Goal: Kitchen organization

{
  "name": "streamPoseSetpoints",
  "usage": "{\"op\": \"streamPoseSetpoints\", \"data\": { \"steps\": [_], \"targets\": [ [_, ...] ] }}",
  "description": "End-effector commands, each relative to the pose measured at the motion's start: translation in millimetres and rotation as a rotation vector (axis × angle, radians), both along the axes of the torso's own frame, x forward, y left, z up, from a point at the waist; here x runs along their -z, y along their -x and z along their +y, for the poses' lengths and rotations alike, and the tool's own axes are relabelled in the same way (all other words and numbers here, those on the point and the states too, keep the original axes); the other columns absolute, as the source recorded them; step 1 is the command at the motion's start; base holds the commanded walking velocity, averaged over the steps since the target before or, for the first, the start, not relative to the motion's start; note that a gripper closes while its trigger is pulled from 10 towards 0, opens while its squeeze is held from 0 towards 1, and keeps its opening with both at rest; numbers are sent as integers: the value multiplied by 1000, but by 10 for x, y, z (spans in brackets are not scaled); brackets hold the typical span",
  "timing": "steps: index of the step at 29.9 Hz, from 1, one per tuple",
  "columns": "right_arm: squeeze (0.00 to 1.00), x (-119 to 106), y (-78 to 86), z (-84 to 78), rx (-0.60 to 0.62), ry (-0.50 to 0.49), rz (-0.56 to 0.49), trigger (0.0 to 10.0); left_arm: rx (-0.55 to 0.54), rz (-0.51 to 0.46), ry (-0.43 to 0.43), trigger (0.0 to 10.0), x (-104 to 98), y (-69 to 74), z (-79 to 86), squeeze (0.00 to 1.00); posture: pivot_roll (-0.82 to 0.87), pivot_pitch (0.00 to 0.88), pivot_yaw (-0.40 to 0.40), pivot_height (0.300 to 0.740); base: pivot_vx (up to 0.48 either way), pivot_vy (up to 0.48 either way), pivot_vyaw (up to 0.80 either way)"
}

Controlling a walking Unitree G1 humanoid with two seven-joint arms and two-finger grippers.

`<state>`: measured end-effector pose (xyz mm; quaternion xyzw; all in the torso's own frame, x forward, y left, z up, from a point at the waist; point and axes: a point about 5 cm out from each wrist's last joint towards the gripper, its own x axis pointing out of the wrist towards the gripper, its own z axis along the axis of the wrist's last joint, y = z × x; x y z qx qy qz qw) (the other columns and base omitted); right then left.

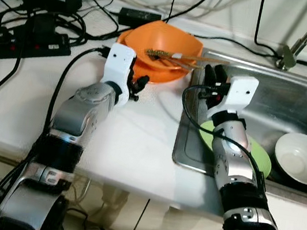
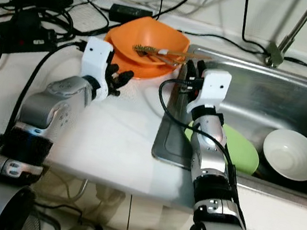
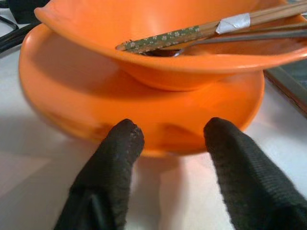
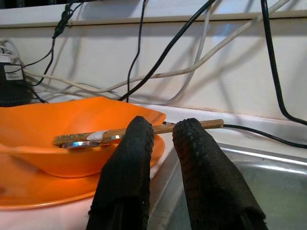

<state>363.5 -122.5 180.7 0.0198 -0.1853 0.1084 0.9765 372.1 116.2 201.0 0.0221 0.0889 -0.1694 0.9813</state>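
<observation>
An orange bowl (image 1: 166, 44) rests on an orange plate (image 1: 158, 75) on the white counter, just left of the sink. Chopsticks (image 1: 187, 57) with a patterned end and a metal spoon (image 3: 249, 37) lie across the bowl, pointing toward the sink. My left gripper (image 1: 140, 85) is open on the counter, its fingertips just short of the plate's near rim (image 3: 158, 143). My right gripper (image 1: 215, 72) hovers over the sink's left edge, fingers a little apart, open, right by the chopsticks' free end (image 4: 206, 123).
In the steel sink (image 1: 295, 102) lie a green plate (image 1: 260, 160) and a white bowl (image 1: 303, 157). A faucet (image 1: 295, 47) stands behind. A power strip (image 1: 18, 47), adapters and cables crowd the counter's back left. The near counter (image 1: 131, 146) is bare.
</observation>
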Motion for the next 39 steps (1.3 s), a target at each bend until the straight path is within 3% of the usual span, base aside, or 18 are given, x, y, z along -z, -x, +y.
{"op": "streamPoseSetpoints", "data": {
  "steps": [1, 2, 3, 23, 35, 39],
  "targets": [
    [0, 69, 27, -45, 18, -11, 19, 10000, 6, -5, -4, 10000, -19, -38, -20, 1000, 87, 113, 26, 740, 0, 0, 0],
    [0, 77, 34, -46, 20, -11, 21, 10000, -4, -5, -18, 10000, -19, -78, -24, 624, 87, 117, 29, 740, 0, 0, 0],
    [0, 86, 46, -43, 21, -12, 21, 10000, -12, -3, -25, 10000, -19, -129, -35, 0, 87, 119, 31, 740, 0, 0, 0],
    [0, 169, 129, -27, 35, -26, 37, 10000, 32, 26, -73, 10000, -45, -364, -98, 0, 83, 143, 73, 740, 0, 0, 0],
    [0, 179, 155, -22, 48, -40, 43, 10000, 40, 178, -87, 10000, 10, -406, 106, 0, 94, 136, 110, 740, 0, 0, 0],
    [0, 183, 150, -12, 50, -42, 47, 10000, 61, 221, -51, 10000, 24, -389, 166, 0, 109, 126, 113, 740, 0, 0, 0]
  ]
}}
